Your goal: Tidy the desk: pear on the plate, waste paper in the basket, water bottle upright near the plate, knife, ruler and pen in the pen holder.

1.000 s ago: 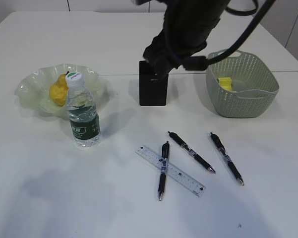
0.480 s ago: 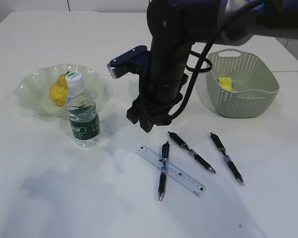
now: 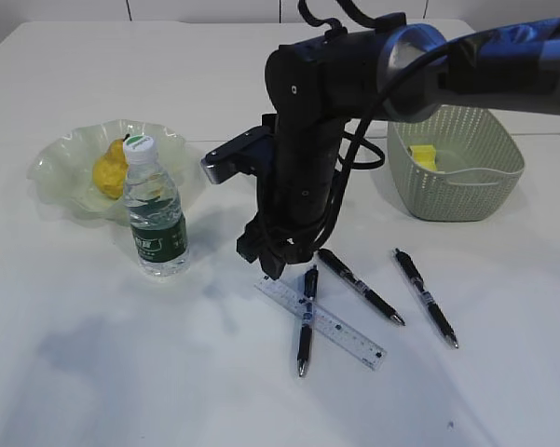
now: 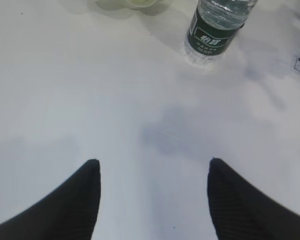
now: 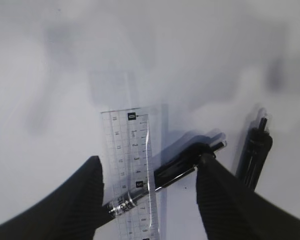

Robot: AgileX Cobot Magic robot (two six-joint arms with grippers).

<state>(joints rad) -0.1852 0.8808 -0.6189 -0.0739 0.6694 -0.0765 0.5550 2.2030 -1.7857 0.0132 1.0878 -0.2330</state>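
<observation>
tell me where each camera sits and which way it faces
Exterior view: raised in front of the desk, looking down at a slant; the black right arm fills the centre.
Left wrist view: on the left arm, looking down at bare desk and the clear green-labelled water bottle; open left gripper at bottom.
Right wrist view: looking down at the transparent plastic ruler and a black pen lying across it; open right gripper.
Shared: exterior and right wrist views both show that ruler.

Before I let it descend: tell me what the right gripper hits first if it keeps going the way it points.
Probably the ruler and the pen lying across it. Both sit between the open fingers of the right gripper, which points down at the desk. Which it touches first is unclear; the height above them is hard to judge.
</observation>
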